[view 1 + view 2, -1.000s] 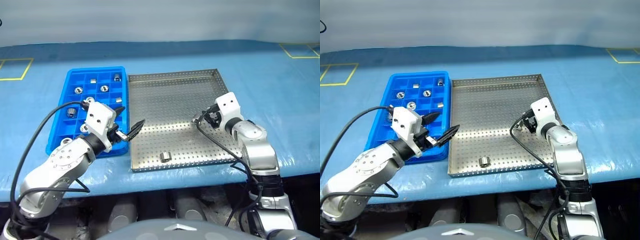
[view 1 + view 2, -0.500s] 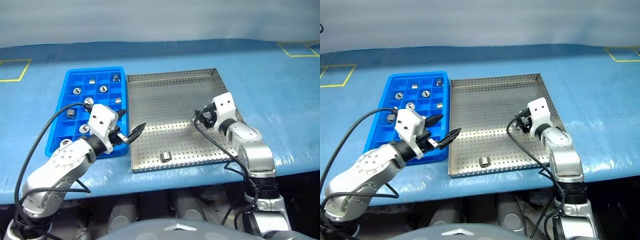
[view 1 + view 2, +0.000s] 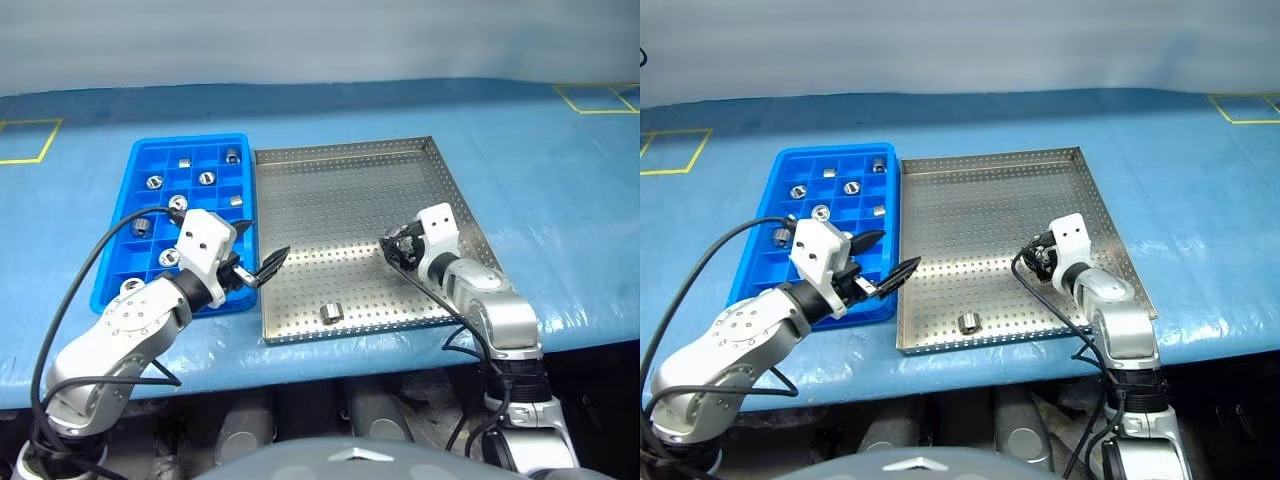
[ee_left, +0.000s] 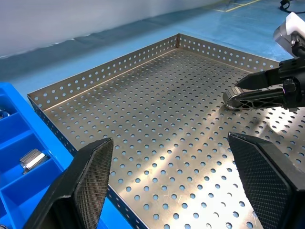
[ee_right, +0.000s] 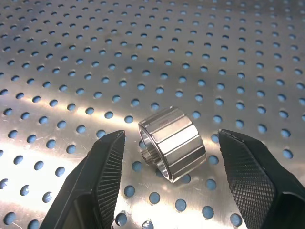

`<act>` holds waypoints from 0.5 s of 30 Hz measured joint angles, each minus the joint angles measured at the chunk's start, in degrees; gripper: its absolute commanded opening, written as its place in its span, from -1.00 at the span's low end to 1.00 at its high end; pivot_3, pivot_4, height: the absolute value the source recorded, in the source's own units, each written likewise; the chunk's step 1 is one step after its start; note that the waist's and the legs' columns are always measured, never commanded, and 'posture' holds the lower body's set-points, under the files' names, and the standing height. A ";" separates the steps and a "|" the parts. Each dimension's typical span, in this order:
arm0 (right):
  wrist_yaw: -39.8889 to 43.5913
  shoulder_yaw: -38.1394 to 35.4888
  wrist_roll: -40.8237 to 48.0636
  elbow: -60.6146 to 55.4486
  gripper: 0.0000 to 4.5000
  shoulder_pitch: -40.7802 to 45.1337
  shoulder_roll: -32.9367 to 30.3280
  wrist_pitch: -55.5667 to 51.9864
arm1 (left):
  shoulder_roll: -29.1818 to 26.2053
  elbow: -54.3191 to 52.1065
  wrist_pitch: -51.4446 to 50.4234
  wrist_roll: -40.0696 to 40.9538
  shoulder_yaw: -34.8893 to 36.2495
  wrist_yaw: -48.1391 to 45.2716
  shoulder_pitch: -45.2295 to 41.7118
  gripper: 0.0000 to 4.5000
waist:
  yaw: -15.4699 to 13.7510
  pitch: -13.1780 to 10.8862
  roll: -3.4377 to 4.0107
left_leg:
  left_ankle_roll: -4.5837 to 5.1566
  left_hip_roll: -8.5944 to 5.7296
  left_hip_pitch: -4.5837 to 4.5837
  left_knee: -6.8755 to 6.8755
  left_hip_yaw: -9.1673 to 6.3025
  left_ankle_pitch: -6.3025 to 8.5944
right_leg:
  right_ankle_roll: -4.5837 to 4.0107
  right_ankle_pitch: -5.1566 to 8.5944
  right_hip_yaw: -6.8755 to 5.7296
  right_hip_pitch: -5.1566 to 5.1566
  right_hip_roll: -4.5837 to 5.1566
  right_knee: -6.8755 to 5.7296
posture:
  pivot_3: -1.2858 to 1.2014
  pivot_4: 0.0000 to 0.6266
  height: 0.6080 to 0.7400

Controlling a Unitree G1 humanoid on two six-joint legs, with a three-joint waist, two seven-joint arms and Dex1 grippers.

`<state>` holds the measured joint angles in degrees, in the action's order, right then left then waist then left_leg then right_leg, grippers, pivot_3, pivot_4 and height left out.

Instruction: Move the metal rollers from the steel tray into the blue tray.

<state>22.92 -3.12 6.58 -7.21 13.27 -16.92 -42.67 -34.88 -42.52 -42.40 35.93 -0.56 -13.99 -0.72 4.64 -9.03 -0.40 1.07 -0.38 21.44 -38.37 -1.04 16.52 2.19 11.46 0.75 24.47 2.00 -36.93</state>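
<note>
**Blue tray** (image 3: 140, 150): Positioned toward the left side of the worktop (image 3: 530, 150), flush against the left rim of the steel tray (image 3: 340, 195). Several metal rollers (image 3: 156, 181) already sit in separate compartments.

**Left hand** (image 3: 265, 238): No change in the last second. It hovers above the seam between the two trays, near their front edges. The fingers are spread wide and hold nothing.

**Steel tray:** One roller (image 3: 331, 312) lies on the perforated floor near the front rim.

**Right hand** (image 3: 398, 250): This is the item that has changed. It has descended from above the right rim and moved inward, toward the tray floor. The fingers (image 5: 107, 167) are partly open and grip nothing. In the right wrist view a roller (image 5: 172, 143) lies on its side between them, touching neither finger. Whether this is the roller near the front rim cannot be confirmed.

**Assessment:** The approach appears complete and the roller is bracketed. The next step is judged to be closing, lifting and carrying across to a free compartment.
</note>
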 measured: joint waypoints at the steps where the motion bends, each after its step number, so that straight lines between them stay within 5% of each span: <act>1: -0.18 -0.02 0.15 0.85 0.28 0.02 0.05 0.09 | 0.01 0.00 -0.01 -0.01 0.03 0.00 0.01 0.86 | -0.01 0.00 0.00 | 0.00 0.00 0.00 -0.01 0.00 0.00 | 0.00 0.00 0.00 0.00 0.00 0.00 | -0.07 -0.52 1.00; 6: -0.91 -0.20 0.84 2.65 -0.35 0.70 0.42 1.37 | 0.03 0.00 -0.09 -0.28 0.07 0.05 0.07 0.86 | -0.02 0.00 0.00 | 0.02 0.00 0.01 -0.04 0.02 0.01 | 0.03 -0.02 0.02 0.00 0.00 0.00 | -0.06 -0.52 1.00; 15: -1.09 -0.08 1.28 2.52 -0.36 1.21 0.41 2.82 | 0.94 -0.01 -0.73 -1.47 0.59 0.04 1.15 0.86 | -0.23 0.00 0.00 | 0.15 0.08 0.12 -0.29 0.04 0.09 | 0.12 -0.07 0.03 0.00 0.02 -0.01 | -0.06 -0.52 1.00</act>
<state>21.82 -3.20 7.86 -4.69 14.48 -16.51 -39.84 -33.94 -42.53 -43.13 34.46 0.04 -13.95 0.43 4.41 -9.03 -0.40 1.23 -0.30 21.56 -38.66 -1.01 16.60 2.31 11.39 0.78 24.47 2.03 -36.93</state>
